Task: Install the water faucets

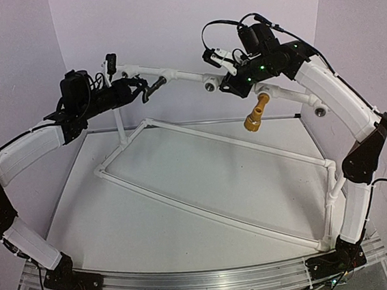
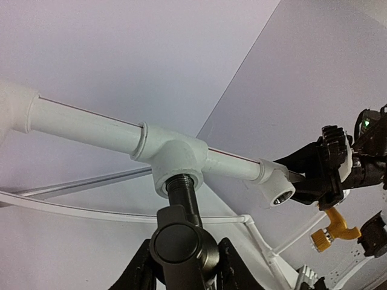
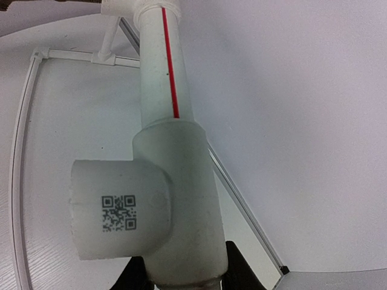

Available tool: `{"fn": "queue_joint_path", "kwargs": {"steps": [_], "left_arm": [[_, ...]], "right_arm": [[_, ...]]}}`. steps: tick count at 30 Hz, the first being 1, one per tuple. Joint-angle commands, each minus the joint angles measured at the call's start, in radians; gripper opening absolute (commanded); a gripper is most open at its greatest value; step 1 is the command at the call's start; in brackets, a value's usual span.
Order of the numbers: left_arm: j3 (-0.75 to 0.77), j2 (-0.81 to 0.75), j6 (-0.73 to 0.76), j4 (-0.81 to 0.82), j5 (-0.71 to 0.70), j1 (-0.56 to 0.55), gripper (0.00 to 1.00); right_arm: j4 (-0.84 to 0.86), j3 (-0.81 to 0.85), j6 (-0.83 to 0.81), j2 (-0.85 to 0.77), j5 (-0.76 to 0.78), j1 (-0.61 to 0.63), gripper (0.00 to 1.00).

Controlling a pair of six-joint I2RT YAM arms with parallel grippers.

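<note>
The matte black faucet (image 1: 155, 85) points its threaded end into a white tee socket (image 1: 169, 74) on the raised pipe rail. In the left wrist view the threads sit just inside that socket (image 2: 175, 160). My left gripper (image 1: 135, 89) is shut on the black faucet's body (image 2: 181, 235), one finger (image 2: 136, 272) on each side. The brass-yellow faucet (image 1: 255, 113) hangs from a socket further right and also shows in the left wrist view (image 2: 331, 232). My right gripper (image 1: 227, 85) is shut on the white pipe fitting (image 3: 181, 199) with a QR code, beside an open socket (image 1: 209, 84).
A white pipe frame (image 1: 206, 207) lies on the table below the rail. Another open socket (image 1: 321, 111) sits at the rail's right end. A post stands at the rail's left end. Walls close in behind.
</note>
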Motion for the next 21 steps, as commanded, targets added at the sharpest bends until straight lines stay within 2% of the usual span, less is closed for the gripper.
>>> {"fn": "queue_joint_path", "kwargs": {"steps": [1,14,21], "left_arm": [[0.054,-0.031,0.375,-0.08,-0.053,-0.055,0.0],[0.012,-0.047,1.058,-0.15,-0.128,-0.125,0.03],[-0.063,-0.055,1.504,-0.128,-0.121,-0.125,0.04]], "right_arm": [[0.041,-0.031,0.192,0.044,0.014,0.006,0.0],[0.044,-0.027,0.191,0.053,0.016,0.006,0.0],[0.044,-0.03,0.192,0.053,0.015,0.007,0.0]]}}
